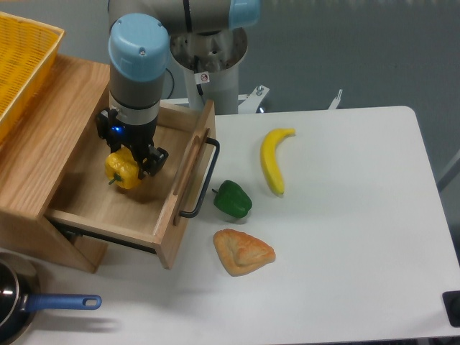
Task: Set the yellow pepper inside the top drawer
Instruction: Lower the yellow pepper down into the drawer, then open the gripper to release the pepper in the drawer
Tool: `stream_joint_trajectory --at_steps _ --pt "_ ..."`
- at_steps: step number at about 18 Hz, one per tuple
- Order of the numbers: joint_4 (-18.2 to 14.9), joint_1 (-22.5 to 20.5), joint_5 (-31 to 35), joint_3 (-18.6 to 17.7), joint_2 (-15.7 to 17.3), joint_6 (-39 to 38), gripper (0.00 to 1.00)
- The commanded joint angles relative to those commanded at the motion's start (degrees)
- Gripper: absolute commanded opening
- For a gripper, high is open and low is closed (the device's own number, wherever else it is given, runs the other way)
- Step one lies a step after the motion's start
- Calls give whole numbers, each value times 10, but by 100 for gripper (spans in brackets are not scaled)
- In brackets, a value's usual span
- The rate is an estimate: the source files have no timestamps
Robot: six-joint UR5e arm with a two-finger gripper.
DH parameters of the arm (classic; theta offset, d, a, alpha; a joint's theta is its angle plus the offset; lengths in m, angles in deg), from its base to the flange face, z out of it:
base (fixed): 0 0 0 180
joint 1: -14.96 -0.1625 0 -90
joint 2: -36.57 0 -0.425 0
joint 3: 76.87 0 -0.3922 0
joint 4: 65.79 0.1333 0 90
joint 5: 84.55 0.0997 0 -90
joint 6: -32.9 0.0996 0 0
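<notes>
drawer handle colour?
Black: the bar handle on the top drawer, clear in the fixed camera view.

Glossy yellow pepper (122,171), matt light-wood top drawer (108,208), black metal handle (203,180)

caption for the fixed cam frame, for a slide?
Gripper holds the yellow pepper over the open top drawer.

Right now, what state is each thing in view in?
Top drawer: pulled open.
Yellow pepper: held in the gripper, over the open drawer.
Gripper: fingers shut on the pepper.
Green pepper: loose on the table, beside the drawer handle.
Banana: lying flat on the table.
Pastry: lying on the table.
</notes>
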Motion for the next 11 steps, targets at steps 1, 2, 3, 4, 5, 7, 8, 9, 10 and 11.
stream_joint_trajectory --at_steps 1,2,3,4,5,7,8,9,10,11 --pt "0 0 0 0 1 0 47" --pt "0 1 0 0 0 0 52" --pt "0 0 0 0 0 0 55" --pt "0 0 0 0 0 0 57" --pt "0 0 1 0 0 0 57" --pt "0 1 4 0 0 0 61" --pt "0 1 6 0 0 1 61" --pt "0 1 7 0 0 1 61" --pt "0 1 8 -2 0 1 63" --pt "0 1 9 0 0 1 69"
